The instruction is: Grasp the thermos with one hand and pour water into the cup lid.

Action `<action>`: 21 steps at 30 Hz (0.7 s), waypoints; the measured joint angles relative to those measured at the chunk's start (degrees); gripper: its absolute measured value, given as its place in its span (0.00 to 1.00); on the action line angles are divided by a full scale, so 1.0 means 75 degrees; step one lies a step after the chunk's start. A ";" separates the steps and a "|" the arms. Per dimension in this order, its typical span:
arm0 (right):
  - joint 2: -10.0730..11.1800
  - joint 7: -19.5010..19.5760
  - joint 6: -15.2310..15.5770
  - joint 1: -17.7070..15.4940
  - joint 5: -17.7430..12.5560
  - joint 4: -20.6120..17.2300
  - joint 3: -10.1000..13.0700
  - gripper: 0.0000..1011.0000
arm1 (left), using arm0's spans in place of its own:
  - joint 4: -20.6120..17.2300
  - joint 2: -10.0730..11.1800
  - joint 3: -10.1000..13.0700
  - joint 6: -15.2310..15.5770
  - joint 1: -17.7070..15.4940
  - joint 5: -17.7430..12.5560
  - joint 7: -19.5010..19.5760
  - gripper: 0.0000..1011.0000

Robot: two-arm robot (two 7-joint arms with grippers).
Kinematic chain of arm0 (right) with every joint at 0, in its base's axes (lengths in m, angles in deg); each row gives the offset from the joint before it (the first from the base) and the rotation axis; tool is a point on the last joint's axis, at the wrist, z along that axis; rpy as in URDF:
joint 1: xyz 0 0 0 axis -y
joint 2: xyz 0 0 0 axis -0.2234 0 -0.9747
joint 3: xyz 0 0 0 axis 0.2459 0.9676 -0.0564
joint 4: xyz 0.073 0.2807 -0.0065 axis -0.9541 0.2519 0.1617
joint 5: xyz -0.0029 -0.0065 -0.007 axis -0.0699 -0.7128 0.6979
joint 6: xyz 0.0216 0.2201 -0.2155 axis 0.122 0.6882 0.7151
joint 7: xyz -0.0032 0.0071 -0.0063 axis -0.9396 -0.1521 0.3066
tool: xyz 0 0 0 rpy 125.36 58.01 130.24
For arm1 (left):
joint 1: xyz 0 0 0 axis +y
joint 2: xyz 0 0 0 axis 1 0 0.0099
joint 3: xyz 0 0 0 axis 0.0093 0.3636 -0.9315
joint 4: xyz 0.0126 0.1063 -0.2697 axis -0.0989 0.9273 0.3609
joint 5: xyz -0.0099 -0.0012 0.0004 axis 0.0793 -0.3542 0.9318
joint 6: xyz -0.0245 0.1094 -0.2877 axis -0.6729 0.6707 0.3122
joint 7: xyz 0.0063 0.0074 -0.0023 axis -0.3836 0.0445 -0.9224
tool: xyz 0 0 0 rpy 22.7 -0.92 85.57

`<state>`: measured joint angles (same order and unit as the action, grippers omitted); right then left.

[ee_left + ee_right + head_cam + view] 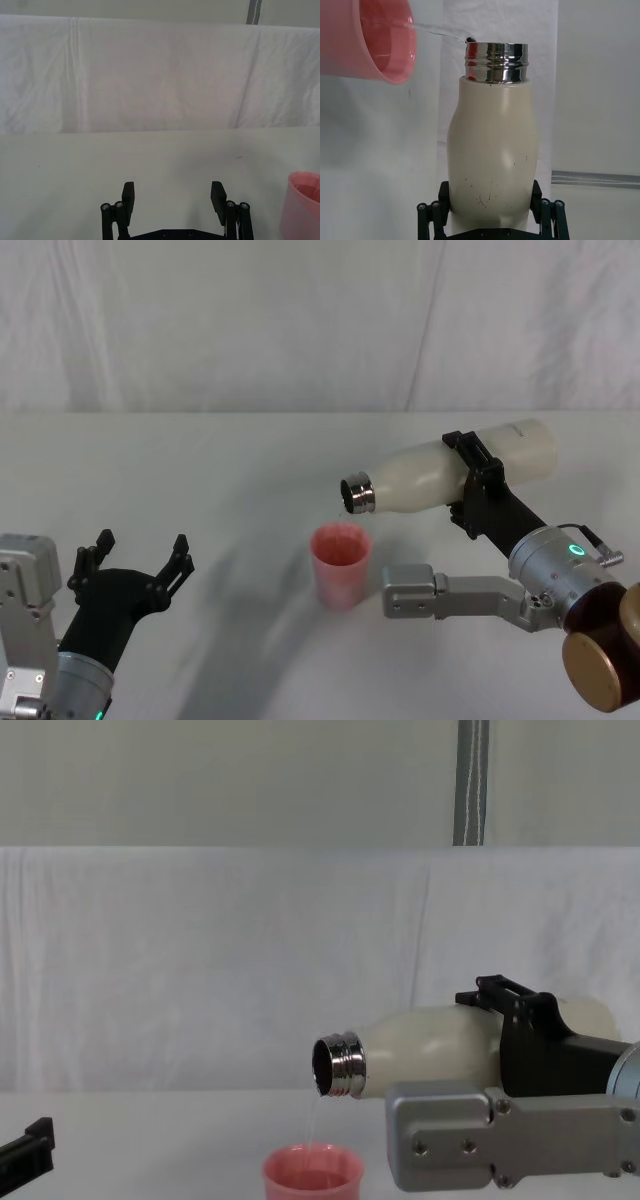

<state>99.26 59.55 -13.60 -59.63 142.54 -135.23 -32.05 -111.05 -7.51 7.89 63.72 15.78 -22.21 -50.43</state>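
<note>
My right gripper (475, 480) is shut on the cream-white thermos (450, 470) and holds it almost level above the table, its steel neck (358, 494) pointing left over the pink cup lid (340, 564). A thin stream of water (313, 1120) falls from the neck into the cup lid (312, 1172). In the right wrist view the thermos (492, 150) sits between the fingers (428, 212) and water runs from its mouth into the cup lid (380, 40). My left gripper (135, 565) rests open at the near left, apart from both.
A white cloth hangs as a backdrop behind the table. The cup lid (302, 205) stands to the right of the left gripper (172, 197) in the left wrist view.
</note>
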 joint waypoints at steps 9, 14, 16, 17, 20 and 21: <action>-0.0005 -0.0015 -0.0006 0.0039 0.0008 0.0030 -0.0006 0.94 | 0.0000 0.0000 0.0000 0.0000 0.0000 0.0000 0.0000 0.99; -0.0005 -0.0039 -0.0002 0.0053 0.0006 0.0030 -0.0005 0.94 | 0.0000 0.0000 0.0000 0.0000 0.0000 0.0000 0.0000 0.99; -0.0005 -0.0040 0.0000 0.0058 0.0006 0.0030 -0.0004 0.94 | 0.0000 0.0000 0.0000 0.0000 0.0000 0.0000 0.0000 0.99; -0.0004 -0.0040 0.0002 0.0063 0.0006 0.0030 -0.0003 0.94 | 0.0000 0.0000 0.0000 0.0000 0.0000 0.0000 0.0000 0.99; -0.0003 -0.0042 0.0006 0.0068 0.0006 0.0027 0.0000 0.94 | 0.0000 0.0000 0.0000 0.0000 0.0000 0.0000 0.0000 0.99; -0.0002 -0.0042 0.0006 0.0069 0.0006 0.0026 0.0000 0.94 | 0.0000 -0.0001 0.0000 0.0000 0.0000 0.0000 0.0000 0.99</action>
<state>99.25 59.24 -13.55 -59.12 142.59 -135.03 -32.04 -111.06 -7.52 7.89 63.72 15.78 -22.21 -50.42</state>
